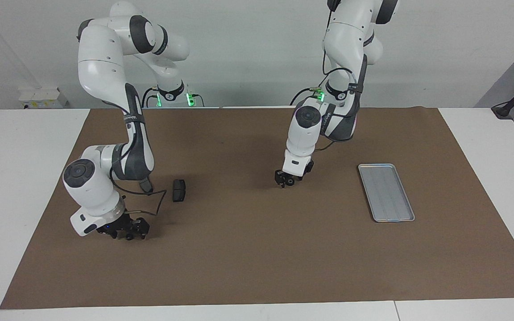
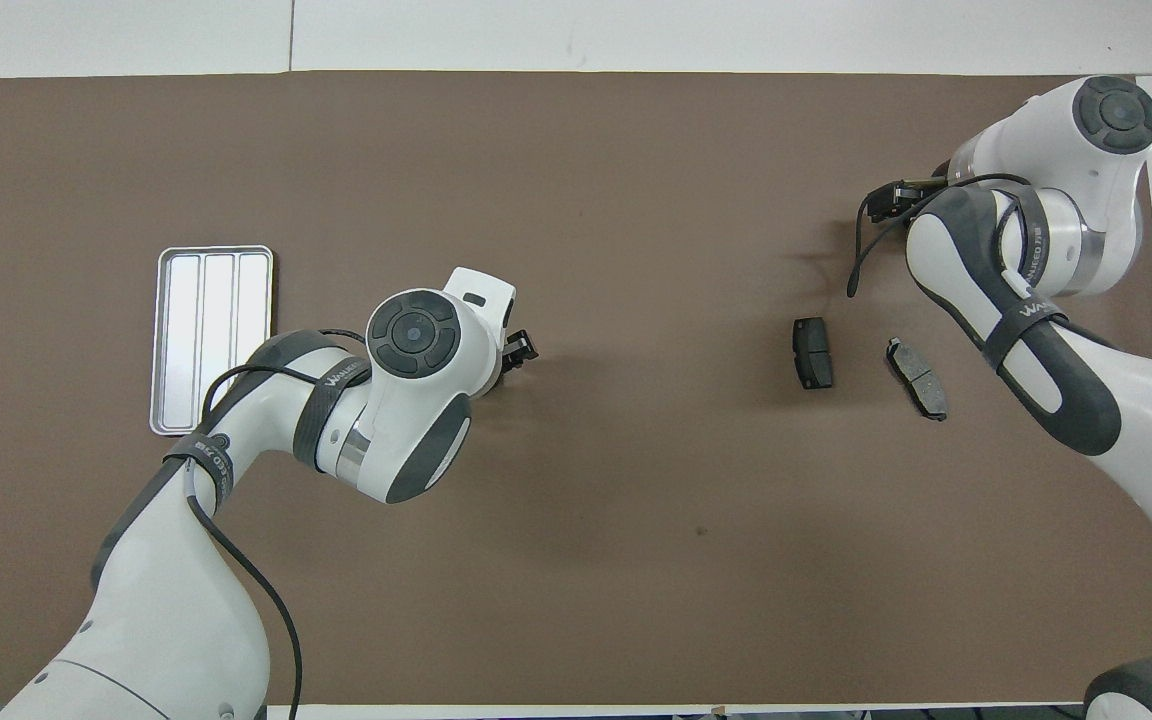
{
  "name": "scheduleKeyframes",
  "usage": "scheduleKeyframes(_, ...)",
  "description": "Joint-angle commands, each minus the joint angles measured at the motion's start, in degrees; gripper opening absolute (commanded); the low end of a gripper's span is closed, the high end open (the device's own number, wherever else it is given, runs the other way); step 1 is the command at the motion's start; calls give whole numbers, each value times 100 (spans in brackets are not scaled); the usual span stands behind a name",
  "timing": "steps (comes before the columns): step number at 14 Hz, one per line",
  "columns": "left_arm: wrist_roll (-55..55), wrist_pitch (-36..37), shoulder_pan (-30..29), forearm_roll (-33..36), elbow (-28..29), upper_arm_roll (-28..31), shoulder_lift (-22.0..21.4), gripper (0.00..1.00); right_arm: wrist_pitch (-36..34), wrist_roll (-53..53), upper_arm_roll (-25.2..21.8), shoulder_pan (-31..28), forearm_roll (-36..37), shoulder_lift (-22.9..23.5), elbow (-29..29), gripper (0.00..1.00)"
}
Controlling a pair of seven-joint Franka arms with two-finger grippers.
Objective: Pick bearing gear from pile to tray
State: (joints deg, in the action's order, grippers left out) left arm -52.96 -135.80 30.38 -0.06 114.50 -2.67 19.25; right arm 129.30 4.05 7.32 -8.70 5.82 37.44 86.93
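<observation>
My left gripper [image 1: 286, 182] is down at the brown mat near its middle, and in the overhead view only its tip [image 2: 518, 350] shows past the wrist. A small black round piece, the bearing gear [image 1: 288, 181], sits right at its tips; whether it is held I cannot tell. The empty silver tray [image 1: 386, 192] [image 2: 213, 338] lies toward the left arm's end. My right gripper [image 1: 128, 232] [image 2: 886, 200] hangs open, low over the mat at the right arm's end. Of the pile, two dark brake pads [image 2: 813, 352] [image 2: 917, 364] show.
One brake pad [image 1: 179, 190] lies clear of the right arm, while the other is mostly hidden by that arm's forearm and its looped cable [image 1: 156, 200] in the facing view. The brown mat [image 1: 257, 258] covers the white table.
</observation>
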Motion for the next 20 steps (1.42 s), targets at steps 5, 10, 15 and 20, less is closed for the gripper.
scheduleKeyframes(5,-110,-96,91,58,152,91,-52,44,210,43,50,-62,-2,88,52,95)
scheduleKeyframes(10,-118,323,91,58,47,135,-87,18,228,34,50,-79,24,88,52,87)
scheduleKeyframes(15,652,1369,-655,67,-42,162,-895,18,193,26,50,-88,24,88,52,37)
scheduleKeyframes(20,3032,1891,-1946,67,-41,170,-1116,20,140,-18,50,-132,24,88,69,0)
